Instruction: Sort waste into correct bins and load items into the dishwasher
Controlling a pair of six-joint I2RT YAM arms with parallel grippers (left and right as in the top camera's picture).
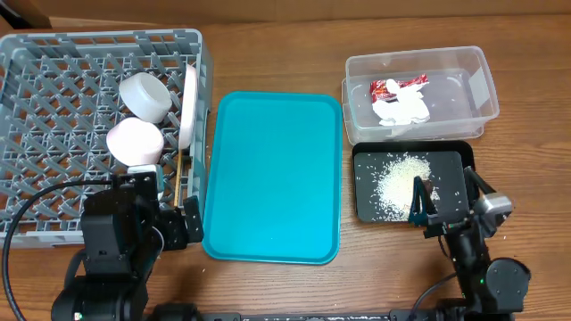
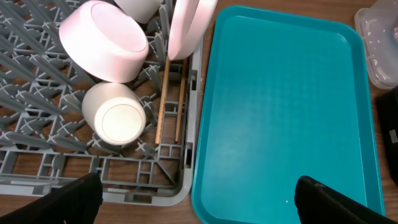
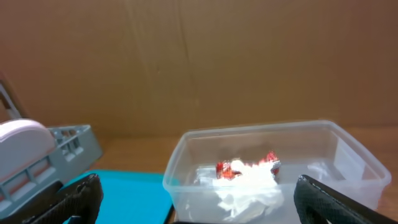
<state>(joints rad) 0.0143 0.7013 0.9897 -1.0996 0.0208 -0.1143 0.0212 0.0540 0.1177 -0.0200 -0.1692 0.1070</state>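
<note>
The grey dish rack (image 1: pixel 53 125) holds a pale bowl (image 1: pixel 147 96), a pink bowl (image 1: pixel 134 141), an upright white plate (image 1: pixel 188 107) and two chopsticks (image 1: pixel 183 174). In the left wrist view the white cup (image 2: pixel 115 118) lies beside the chopsticks (image 2: pixel 165 99). My left gripper (image 1: pixel 174 203) hangs open over the rack's near right corner, holding nothing. The clear tub (image 1: pixel 473 111) contains the red wrapper (image 1: pixel 397 86) and napkin (image 1: pixel 401 109). Rice (image 1: pixel 401 174) and a brown scrap (image 1: pixel 426 189) lie in the black tray (image 1: pixel 370 209). My right gripper (image 1: pixel 446 198) stands open and empty at that tray's near edge.
A flat teal tray (image 1: pixel 272 178) lies bare between the rack and the two bins. The right wrist view shows a brown cardboard wall (image 3: pixel 199 62) behind the clear tub (image 3: pixel 180 174). Black cables (image 1: pixel 27 214) loop beside the left arm.
</note>
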